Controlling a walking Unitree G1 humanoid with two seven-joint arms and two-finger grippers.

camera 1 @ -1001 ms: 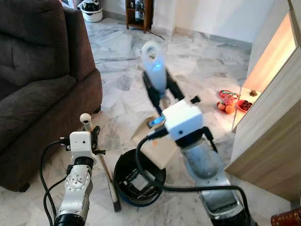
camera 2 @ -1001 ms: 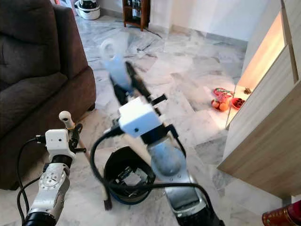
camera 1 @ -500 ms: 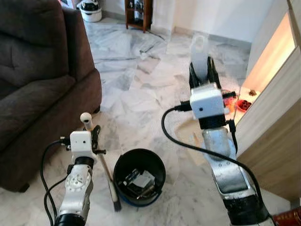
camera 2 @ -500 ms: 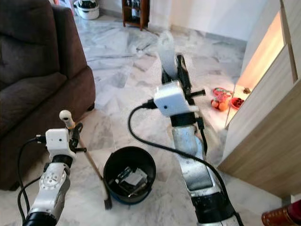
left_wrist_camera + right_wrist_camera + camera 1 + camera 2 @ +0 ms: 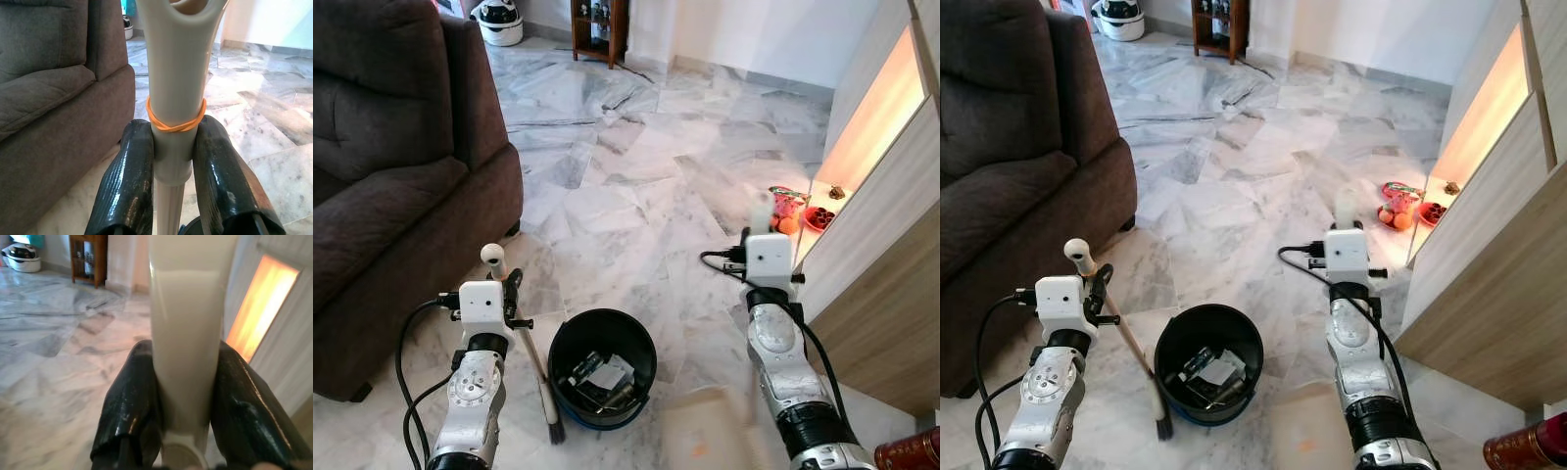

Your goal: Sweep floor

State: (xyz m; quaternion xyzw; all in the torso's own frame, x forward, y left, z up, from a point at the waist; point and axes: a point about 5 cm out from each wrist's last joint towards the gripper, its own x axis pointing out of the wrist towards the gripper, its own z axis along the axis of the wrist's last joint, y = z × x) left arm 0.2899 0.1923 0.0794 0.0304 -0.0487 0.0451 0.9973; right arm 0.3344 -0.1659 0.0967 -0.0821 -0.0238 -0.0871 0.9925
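The left tool (image 5: 172, 161) is clamped on the broom handle (image 5: 176, 73), its two black fingers (image 5: 128, 181) pressed against the pale shaft just below an orange rubber band (image 5: 175, 120). In the head views the broom (image 5: 524, 348) leans beside the left arm, with its rounded handle end above the wrist camera and its dark bristles (image 5: 551, 423) on the marble floor (image 5: 626, 186), just beside the black bucket (image 5: 602, 367). The bucket holds collected debris (image 5: 597, 380).

The right tool (image 5: 183, 396) is clamped on the white dustpan handle (image 5: 188, 323), one finger on each side. Against the picture half a second earlier, the right arm has dropped from a raised position to a low one, right of the bucket and near the wooden cabinet (image 5: 891, 264). The pale dustpan (image 5: 705, 431), blurred, now lies low on the floor beside the bucket. One second earlier it was held over the bucket.

The left arm and the broom have kept their position. A dark sofa (image 5: 391, 166) stands to the left. Small red items (image 5: 788, 211) lie at the lit opening of the cabinet.
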